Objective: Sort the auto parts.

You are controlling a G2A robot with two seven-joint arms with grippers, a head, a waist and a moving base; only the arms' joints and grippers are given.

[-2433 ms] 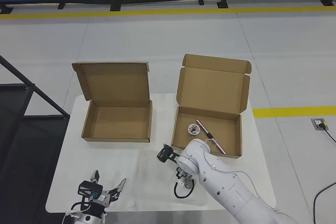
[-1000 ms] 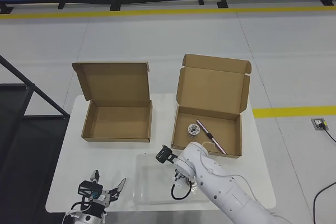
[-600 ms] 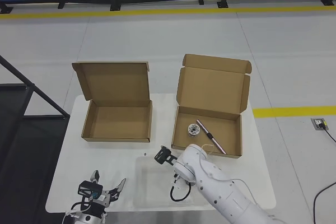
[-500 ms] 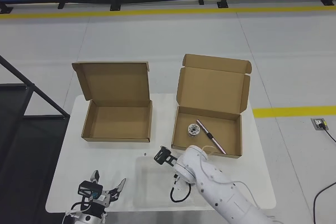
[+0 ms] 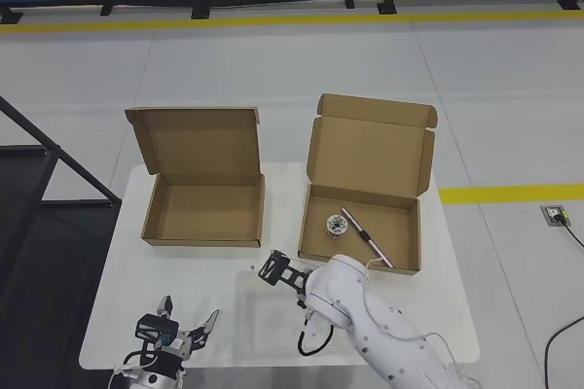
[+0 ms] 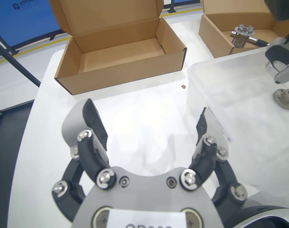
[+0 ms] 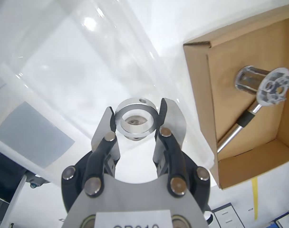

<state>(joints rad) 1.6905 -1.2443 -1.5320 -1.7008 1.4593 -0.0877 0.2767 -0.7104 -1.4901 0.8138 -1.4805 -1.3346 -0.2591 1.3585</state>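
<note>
Right gripper [image 7: 136,115] snug around smooth, shiny, circular metal ring [image 7: 130,102]

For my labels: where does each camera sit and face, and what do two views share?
Top view: above the arms, looking down at table, empty box and parts box; right arm and left fingers show.
Left wrist view: on that wrist, facing the empty box across the table; open left fingers show.
Right wrist view: on that wrist, facing down at the clear bin; right fingers hold a metal ring.
Both wrist views share the flanged part.
</note>
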